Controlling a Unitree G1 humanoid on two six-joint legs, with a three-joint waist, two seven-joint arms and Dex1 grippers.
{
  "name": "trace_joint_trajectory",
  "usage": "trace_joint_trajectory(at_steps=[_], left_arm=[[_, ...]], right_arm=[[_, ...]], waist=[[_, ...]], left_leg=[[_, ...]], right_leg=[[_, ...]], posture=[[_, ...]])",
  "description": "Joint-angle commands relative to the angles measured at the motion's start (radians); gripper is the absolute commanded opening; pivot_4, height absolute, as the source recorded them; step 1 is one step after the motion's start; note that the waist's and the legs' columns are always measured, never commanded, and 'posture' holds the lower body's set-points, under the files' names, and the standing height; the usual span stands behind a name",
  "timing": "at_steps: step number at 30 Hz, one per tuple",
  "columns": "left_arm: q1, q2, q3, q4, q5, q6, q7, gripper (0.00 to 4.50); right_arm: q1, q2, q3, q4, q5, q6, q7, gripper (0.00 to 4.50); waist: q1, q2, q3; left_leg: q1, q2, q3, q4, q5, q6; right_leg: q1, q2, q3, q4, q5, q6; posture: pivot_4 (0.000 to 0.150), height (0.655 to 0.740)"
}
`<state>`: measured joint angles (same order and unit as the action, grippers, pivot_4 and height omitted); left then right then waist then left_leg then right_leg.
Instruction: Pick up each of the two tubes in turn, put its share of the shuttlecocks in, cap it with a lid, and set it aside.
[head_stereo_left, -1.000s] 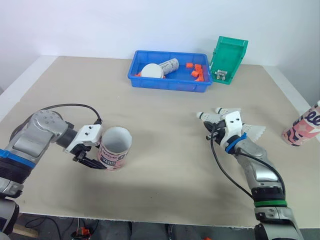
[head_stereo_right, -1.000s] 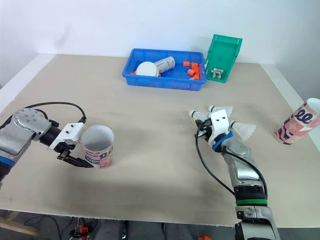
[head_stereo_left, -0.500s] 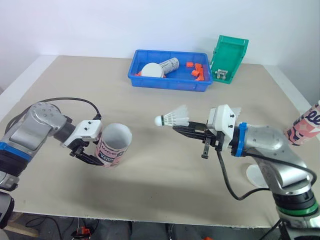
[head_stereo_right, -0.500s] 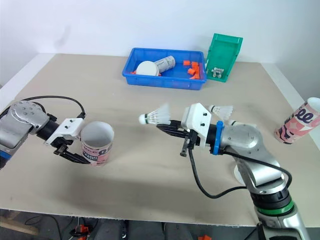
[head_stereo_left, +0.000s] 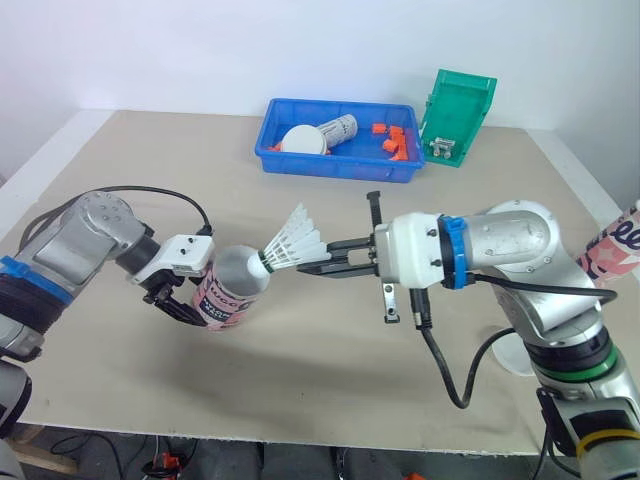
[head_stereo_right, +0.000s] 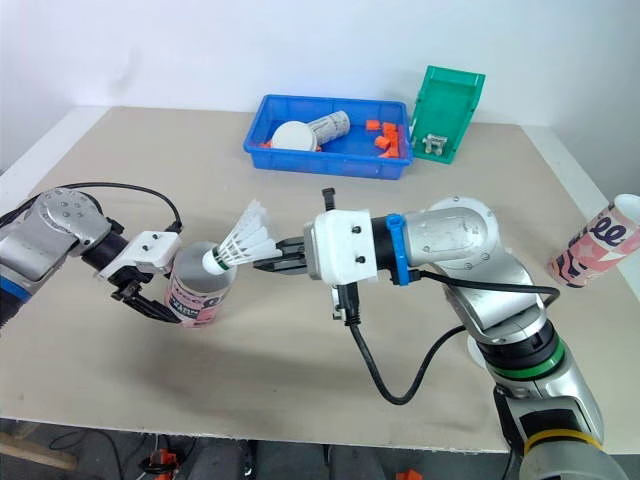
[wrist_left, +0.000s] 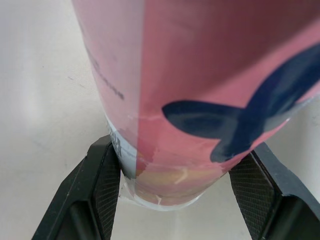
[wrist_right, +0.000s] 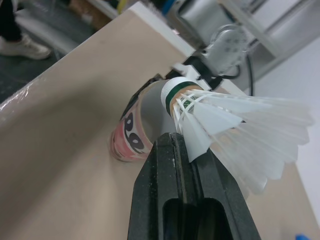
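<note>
On the table (head_stereo_left: 300, 210), in the head views, the left gripper (head_stereo_left: 192, 312) is clamped around the lower part of a pink tube (head_stereo_left: 232, 292), which tilts with its open mouth towards the right arm. The right gripper (head_stereo_left: 305, 266) reaches across, pinched shut on a white shuttlecock (head_stereo_left: 291, 243) whose cork sits at the tube's mouth, the feathers outside. A second tube (head_stereo_left: 610, 247) stands well apart at the table's right edge. A blue tray (head_stereo_left: 335, 170) and a green bin (head_stereo_left: 458, 118) sit at the far side.

In the left wrist view, the two black fingers (wrist_left: 102, 192) press against either side of the tube near its base.

In the right wrist view, the fingers (wrist_right: 185, 200) meet on the feather skirt, and the green-banded cork points into the tube's opening.
</note>
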<state>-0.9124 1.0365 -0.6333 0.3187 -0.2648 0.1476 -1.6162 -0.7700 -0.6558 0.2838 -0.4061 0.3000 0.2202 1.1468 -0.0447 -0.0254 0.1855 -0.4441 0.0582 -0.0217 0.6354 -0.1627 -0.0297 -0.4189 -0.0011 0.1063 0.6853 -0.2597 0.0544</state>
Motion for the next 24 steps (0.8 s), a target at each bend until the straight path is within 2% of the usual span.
trace_joint_trajectory(at_steps=[1, 9, 12, 14, 15, 16, 21, 24], left_arm=[[-0.033, -0.013, -0.024, 0.013, 0.003, -0.004, 0.002, 2.88], [-0.048, -0.033, -0.039, 0.001, -0.008, 0.011, 0.002, 2.88], [-0.047, -0.034, -0.037, -0.002, -0.01, 0.017, 0.002, 2.88], [-0.043, -0.034, -0.036, -0.002, -0.007, 0.019, 0.002, 2.88], [-0.04, -0.034, -0.034, -0.003, -0.006, 0.019, 0.002, 2.88], [-0.038, -0.033, -0.033, -0.005, -0.005, 0.021, 0.002, 2.88], [-0.027, -0.024, -0.03, -0.021, -0.012, 0.032, 0.002, 2.88], [-0.015, -0.016, -0.025, -0.032, -0.011, 0.034, 0.002, 2.88]], right_arm=[[-0.066, 0.028, 0.034, 0.051, -0.054, -0.061, 0.025, 0.04], [-0.151, 0.092, 0.126, 0.211, -0.196, -0.188, 0.058, 0.04], [-0.185, 0.105, 0.106, 0.24, -0.184, -0.157, 0.069, 1.0], [-0.176, 0.071, 0.03, 0.188, -0.062, -0.067, 0.112, 2.08], [-0.169, 0.057, 0.003, 0.165, -0.018, -0.034, 0.127, 2.23], [-0.158, 0.045, -0.026, 0.14, 0.031, -0.013, 0.141, 2.88], [-0.077, -0.014, -0.146, 0.046, 0.166, 0.106, 0.108, 2.88], [0.08, -0.075, -0.299, 0.009, 0.193, 0.187, -0.003, 2.88]], waist=[[0.0, 0.0, 0.0], [0.001, 0.0, 0.0], [0.001, 0.0, 0.0], [0.004, 0.0, 0.0], [0.004, 0.0, 0.0], [0.008, 0.0, 0.0], [0.009, 0.0, 0.0], [0.015, -0.001, -0.001]], left_leg=[[0.0, 0.0, 0.001, 0.0, 0.0, 0.0], [0.0, 0.0, 0.001, 0.0, 0.0, 0.0], [0.0, 0.0, 0.001, 0.0, 0.0, 0.0], [0.0, 0.0, 0.0, 0.001, 0.0, 0.0], [0.0, 0.0, 0.0, 0.001, 0.0, 0.0], [0.0, 0.0, 0.0, 0.001, 0.0, 0.0], [-0.001, -0.001, 0.0, 0.0, 0.0, 0.0], [-0.001, -0.001, -0.001, 0.0, 0.0, 0.0]], right_leg=[[0.0, 0.0, 0.0, 0.0, 0.0, 0.0], [0.0, 0.0, 0.001, 0.0, 0.001, 0.001], [-0.001, 0.0, 0.001, 0.001, 0.002, 0.002], [-0.001, 0.0, 0.0, 0.003, 0.001, 0.002], [-0.001, 0.0, 0.0, 0.003, 0.001, 0.001], [-0.001, 0.0, 0.0, 0.003, 0.001, 0.001], [0.0, -0.001, 0.0, 0.002, 0.0, 0.003], [0.0, -0.001, -0.001, 0.003, 0.0, 0.003]], posture=[[0.15, 0.7038], [0.15, 0.7038], [0.15, 0.7038], [0.15, 0.7038], [0.15, 0.7038], [0.15, 0.7038], [0.15, 0.7038], [0.15, 0.7038]])
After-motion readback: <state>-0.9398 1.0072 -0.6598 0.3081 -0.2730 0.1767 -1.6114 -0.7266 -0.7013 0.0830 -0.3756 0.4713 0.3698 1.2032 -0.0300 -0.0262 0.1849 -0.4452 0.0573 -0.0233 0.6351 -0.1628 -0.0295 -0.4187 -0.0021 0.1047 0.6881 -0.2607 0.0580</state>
